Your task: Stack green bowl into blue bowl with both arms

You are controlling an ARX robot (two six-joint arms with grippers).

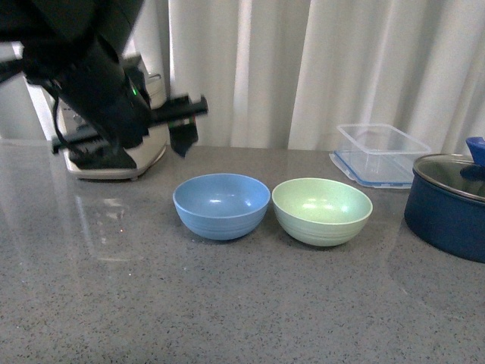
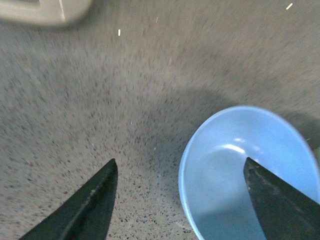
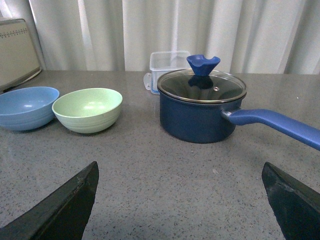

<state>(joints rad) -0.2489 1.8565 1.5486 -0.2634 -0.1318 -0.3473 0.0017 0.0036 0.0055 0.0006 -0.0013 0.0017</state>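
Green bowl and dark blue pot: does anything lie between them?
No. In the right wrist view only bare counter separates the green bowl and the pot; the clear container sits further back.

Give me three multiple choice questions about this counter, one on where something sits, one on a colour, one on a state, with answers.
1. Next to the blue bowl sits: A a cup; B the green bowl; C a plate.
2. The pot lid's knob is: A red; B white; C blue.
3. The left pincer is: A open; B shut on a bowl; C shut empty.
Answers: B, they stand side by side; C, it matches the pot; A, its jaws stand wide apart.
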